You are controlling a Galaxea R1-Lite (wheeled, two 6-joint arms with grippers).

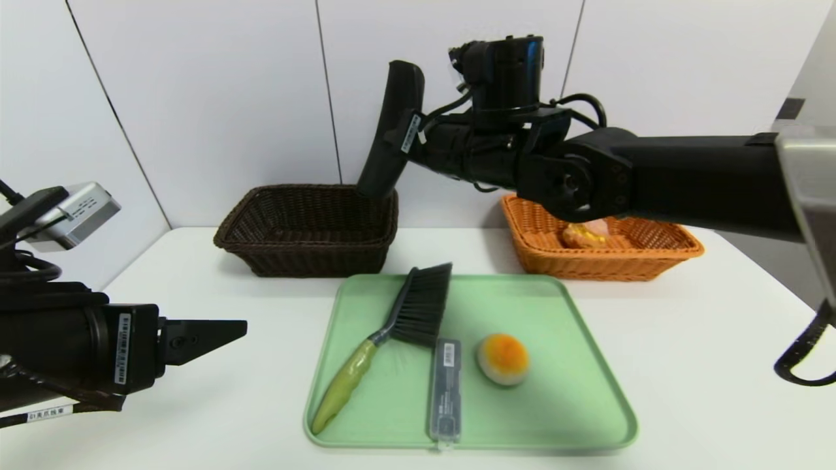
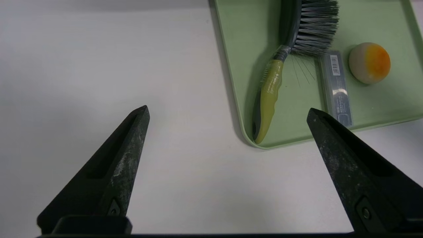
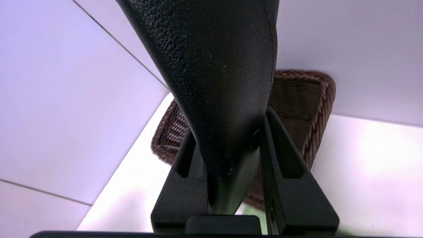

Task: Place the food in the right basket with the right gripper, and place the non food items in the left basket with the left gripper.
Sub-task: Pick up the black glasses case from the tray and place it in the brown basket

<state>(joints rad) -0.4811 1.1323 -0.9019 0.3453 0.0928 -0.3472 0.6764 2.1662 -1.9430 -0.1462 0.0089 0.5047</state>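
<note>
The space above the dark brown woven wicker basket (image 1: 307, 228) is being occupied at its right rim by the long black soft pouch (image 1: 392, 130), which is being gripped by the right gripper (image 1: 408, 134). The rectangular orange woven wicker basket (image 1: 653, 251) is being overhung by the right arm (image 1: 653, 176). The bare white table (image 2: 99, 66) is being left free between the spread fingers (image 2: 125, 158) of the left gripper (image 2: 228, 112) and the pale green plastic tray (image 2: 238, 66).
</note>
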